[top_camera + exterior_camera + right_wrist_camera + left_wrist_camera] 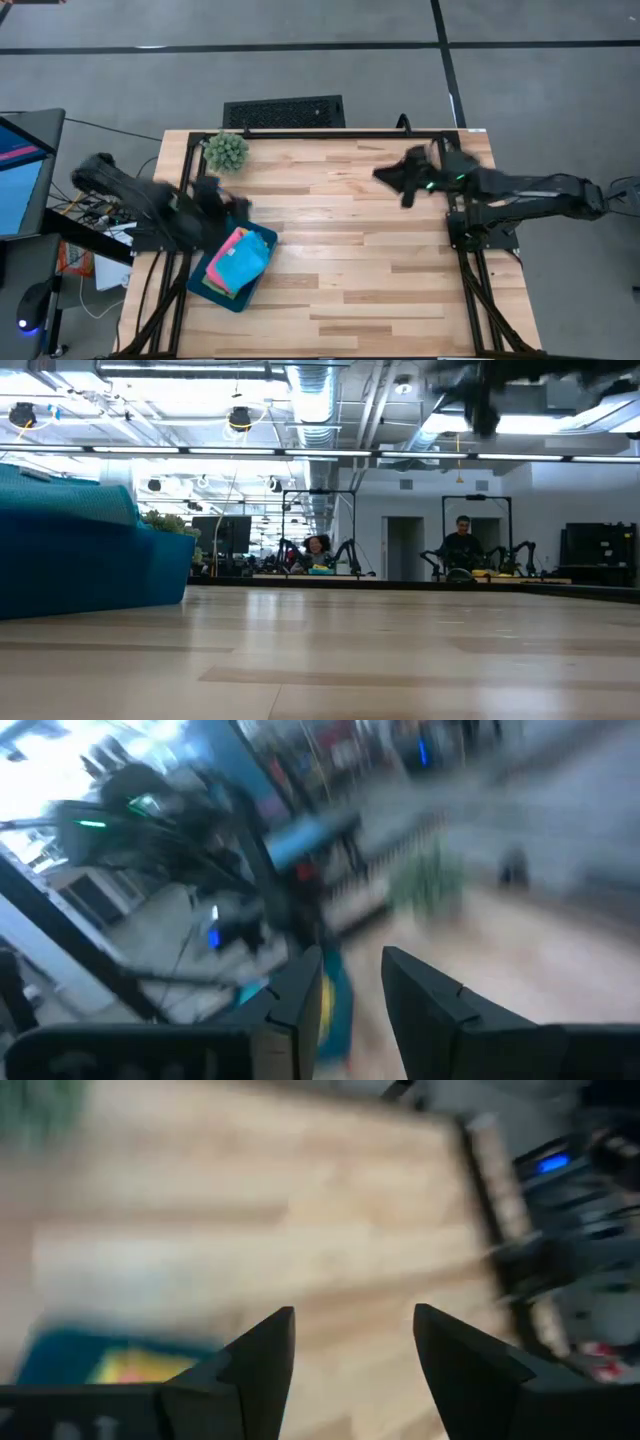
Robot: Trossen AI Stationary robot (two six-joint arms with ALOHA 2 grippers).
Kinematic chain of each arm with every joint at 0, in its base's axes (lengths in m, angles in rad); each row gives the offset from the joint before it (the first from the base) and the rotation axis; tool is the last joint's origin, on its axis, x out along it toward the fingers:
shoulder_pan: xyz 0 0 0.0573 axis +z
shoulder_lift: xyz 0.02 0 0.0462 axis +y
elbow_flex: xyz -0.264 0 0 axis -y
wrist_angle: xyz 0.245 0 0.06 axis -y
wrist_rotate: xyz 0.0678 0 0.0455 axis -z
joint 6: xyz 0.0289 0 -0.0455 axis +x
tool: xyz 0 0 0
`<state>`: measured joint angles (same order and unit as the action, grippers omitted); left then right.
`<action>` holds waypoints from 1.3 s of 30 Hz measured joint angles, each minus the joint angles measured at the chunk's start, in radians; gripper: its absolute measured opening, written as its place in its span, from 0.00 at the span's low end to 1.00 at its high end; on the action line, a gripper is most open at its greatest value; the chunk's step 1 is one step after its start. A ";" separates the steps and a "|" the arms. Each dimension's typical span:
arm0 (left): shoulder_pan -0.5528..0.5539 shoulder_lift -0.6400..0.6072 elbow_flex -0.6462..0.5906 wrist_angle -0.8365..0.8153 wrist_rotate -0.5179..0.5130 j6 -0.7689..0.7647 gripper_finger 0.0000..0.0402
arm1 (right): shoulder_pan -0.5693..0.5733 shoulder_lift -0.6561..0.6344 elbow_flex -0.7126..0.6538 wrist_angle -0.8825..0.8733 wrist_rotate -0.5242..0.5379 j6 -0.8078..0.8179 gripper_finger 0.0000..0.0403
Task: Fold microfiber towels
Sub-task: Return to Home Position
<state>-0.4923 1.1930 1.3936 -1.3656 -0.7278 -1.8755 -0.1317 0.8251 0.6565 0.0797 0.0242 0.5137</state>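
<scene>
Several folded microfiber towels lie stacked in the dark teal tray (205, 290) at the table's near left. A light blue one (242, 262) is on top, with a pink one (227, 244) and yellow and green edges showing beneath. The tray (50, 1365) and a yellow towel (140, 1370) also show in the left wrist view. My left gripper (228, 203) hovers just beyond the tray's far edge, open and empty (355, 1350). My right gripper (385, 178) is raised over the table's far right, pointing level toward the left, open with nothing between its fingers (352, 985).
A spiky green plant ball (226, 151) sits at the far left corner, just beyond my left gripper. A black grille (283, 112) lies past the far edge. In the low view the tray (90, 560) stands at the left. Bare wood runs across the table's middle and near side (360, 270).
</scene>
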 joint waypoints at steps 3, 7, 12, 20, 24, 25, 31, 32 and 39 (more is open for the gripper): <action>0.058 -0.102 0.077 0.004 -0.101 0.242 0.47 | -0.031 -0.060 0.136 -0.094 0.001 -0.147 0.33; 0.102 -0.224 0.158 0.005 -0.146 0.455 0.46 | -0.056 -0.138 0.326 -0.247 0.003 -0.207 0.33; 0.110 -0.334 0.170 0.035 -0.182 0.510 0.46 | -0.058 -0.246 0.500 -0.548 0.003 -0.236 0.33; 0.107 -0.459 -0.031 0.076 -0.169 0.667 0.46 | -0.054 -0.524 0.366 -0.665 0.154 -0.198 0.33; 0.094 -0.572 -0.276 0.232 -0.134 0.666 0.46 | -0.054 -0.710 0.164 -0.549 0.153 -0.082 0.33; 0.090 -0.608 -0.343 0.305 -0.127 0.683 0.46 | -0.054 -0.758 0.109 -0.507 0.154 -0.060 0.33; 0.084 -0.790 -0.740 0.781 0.021 0.769 0.46 | -0.043 -0.777 -0.066 -0.365 0.101 0.003 0.33; 0.084 -0.815 -0.803 0.869 0.050 0.784 0.46 | -0.043 -0.752 -0.080 -0.332 0.077 0.009 0.33; 0.084 -0.927 -1.225 1.629 0.258 1.015 0.46 | -0.014 -0.765 -0.224 -0.238 -0.036 -0.069 0.33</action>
<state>-0.4080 0.2659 0.1685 0.2634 -0.4699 -0.8608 -0.1461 0.0598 0.4328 -0.1580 -0.0114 0.4449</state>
